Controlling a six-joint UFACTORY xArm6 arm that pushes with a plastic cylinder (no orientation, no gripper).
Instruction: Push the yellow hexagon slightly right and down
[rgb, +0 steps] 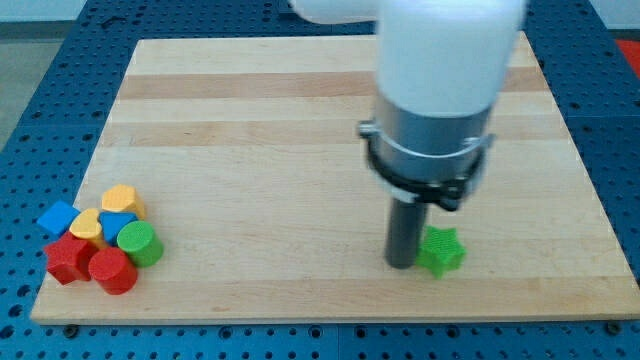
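While my tip (401, 265) is moving just left of the green star (441, 251) near the board's (300, 100) bottom edge, the yellow hexagon (123, 200) is sitting far off at the view's lower left. It is crowning a tight cluster, with bare wood lying open to its right. Its pale orange-yellow top is facing up, touching the blue block (117, 224). The rod is carrying no pincer, so nothing is being held.

No readable text, labels or numbers anywhere, at least at this blurry resolution
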